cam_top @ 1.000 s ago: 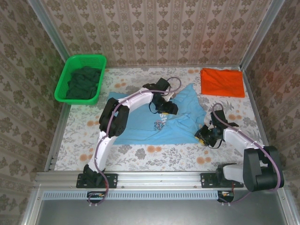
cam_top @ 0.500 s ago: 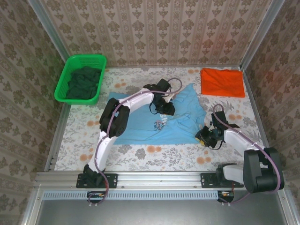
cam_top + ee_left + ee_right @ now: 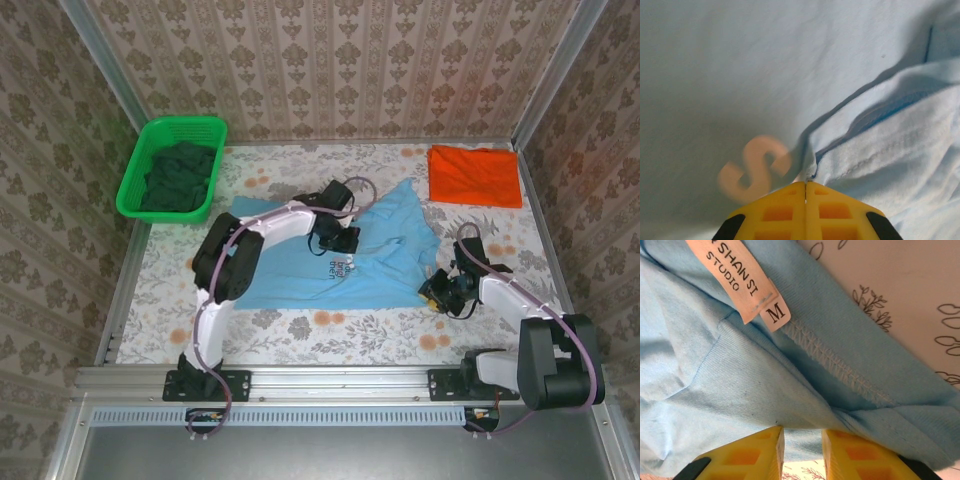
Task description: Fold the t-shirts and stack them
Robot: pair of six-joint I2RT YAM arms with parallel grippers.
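The blue shirt [image 3: 290, 275] is spread mid-table. A fold at its centre is pinched by the left gripper [image 3: 338, 240], fingers pressed together. Its near right edge, by the label [image 3: 735, 280], is at the narrowly parted fingers of the right gripper [image 3: 435, 292]. The orange shirt [image 3: 475, 175] lies folded far right.

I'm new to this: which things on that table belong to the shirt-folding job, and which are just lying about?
Part of the job: light blue t-shirt, spread mid-table; orange-red t-shirt, folded, far right; left end effector and right end effector, both at the light blue t-shirt.

Also part of the job: green basket, far left; dark cloth heaped in it.
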